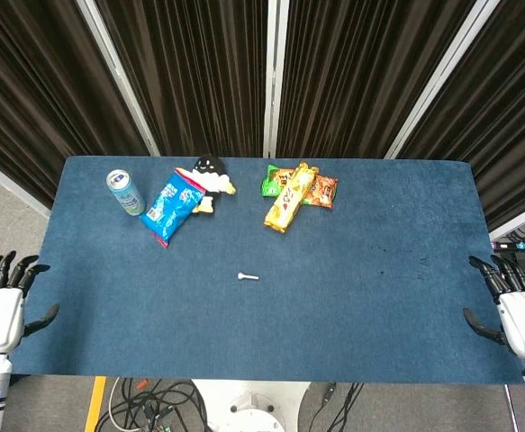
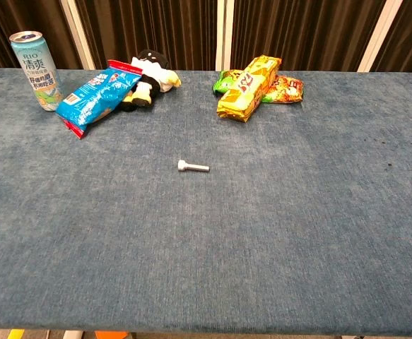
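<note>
I see my left hand point(image 1: 1, 301) off the left edge of the blue carpeted table point(image 1: 352, 297), released, fingers spread and holding nothing. My right hand point(image 1: 514, 306) sits off the opposite edge, likewise released with fingers apart and nothing in them. The chest view shows neither hand.

Between the two hands, well apart from both, a small silver metal bolt point(image 1: 248, 276) lies flat on the cloth. Far ahead of my left hand stands an upright pale green drink can point(image 1: 125, 192), and just beside it a blue crinkled snack bag point(image 1: 174, 208) overlaps a black-and-white plush toy point(image 1: 210, 171). Further toward my right hand's side, a long yellow snack packet point(image 1: 289, 198) lies across a green and orange-red packet point(image 1: 323, 190).
</note>
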Robot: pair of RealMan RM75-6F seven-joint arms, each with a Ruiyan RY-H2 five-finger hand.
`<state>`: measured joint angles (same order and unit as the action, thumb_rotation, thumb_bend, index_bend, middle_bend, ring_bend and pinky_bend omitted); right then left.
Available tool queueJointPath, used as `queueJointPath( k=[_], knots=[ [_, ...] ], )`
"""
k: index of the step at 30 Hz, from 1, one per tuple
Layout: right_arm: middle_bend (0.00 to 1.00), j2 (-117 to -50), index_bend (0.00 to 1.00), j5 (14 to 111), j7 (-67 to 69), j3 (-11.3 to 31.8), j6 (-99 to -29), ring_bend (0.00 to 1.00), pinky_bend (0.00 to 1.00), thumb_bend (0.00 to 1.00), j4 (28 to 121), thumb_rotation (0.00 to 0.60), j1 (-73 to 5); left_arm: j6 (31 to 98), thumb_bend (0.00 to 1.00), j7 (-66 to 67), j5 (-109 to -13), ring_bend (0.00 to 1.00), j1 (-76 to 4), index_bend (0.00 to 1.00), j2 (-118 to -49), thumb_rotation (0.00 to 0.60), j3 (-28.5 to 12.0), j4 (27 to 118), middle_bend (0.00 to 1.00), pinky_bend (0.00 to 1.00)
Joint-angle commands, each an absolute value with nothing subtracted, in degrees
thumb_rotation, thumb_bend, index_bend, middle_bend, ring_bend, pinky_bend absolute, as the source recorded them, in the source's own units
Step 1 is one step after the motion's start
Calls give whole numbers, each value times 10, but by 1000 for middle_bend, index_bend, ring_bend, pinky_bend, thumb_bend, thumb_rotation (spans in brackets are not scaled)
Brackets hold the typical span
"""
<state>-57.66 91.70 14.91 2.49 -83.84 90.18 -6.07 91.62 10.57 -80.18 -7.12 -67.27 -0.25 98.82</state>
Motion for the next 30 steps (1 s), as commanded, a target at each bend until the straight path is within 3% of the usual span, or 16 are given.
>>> queueJointPath(
  k=[1, 13, 18, 24, 30],
  knots=[
    [166, -574, 87, 918, 150, 24, -840, 27, 42, 238, 905, 600, -61, 916, 205, 112, -804, 0, -68, 269, -676, 600, -6, 987, 165, 0],
    [166, -568, 86, 918, 154, 20, -857, 27, 41, 237, 909, 600, -51, 902, 204, 121, -826, 0, -72, 271, -679, 600, -18, 982, 165, 0],
    [166, -556, 86, 914, 139, 26, -865, 27, 41, 233, 921, 600, -51, 859, 205, 124, -857, 0, -113, 274, -669, 600, -35, 999, 165, 0],
    [166, -556, 86, 915, 131, 26, -862, 27, 41, 234, 929, 600, -53, 759, 230, 140, -868, 0, -202, 304, -674, 600, -74, 1044, 166, 0],
    [166, -558, 87, 914, 128, 25, -866, 27, 41, 233, 927, 600, -50, 619, 276, 186, -797, 0, -310, 343, -729, 600, -117, 1041, 166, 0]
  ],
)
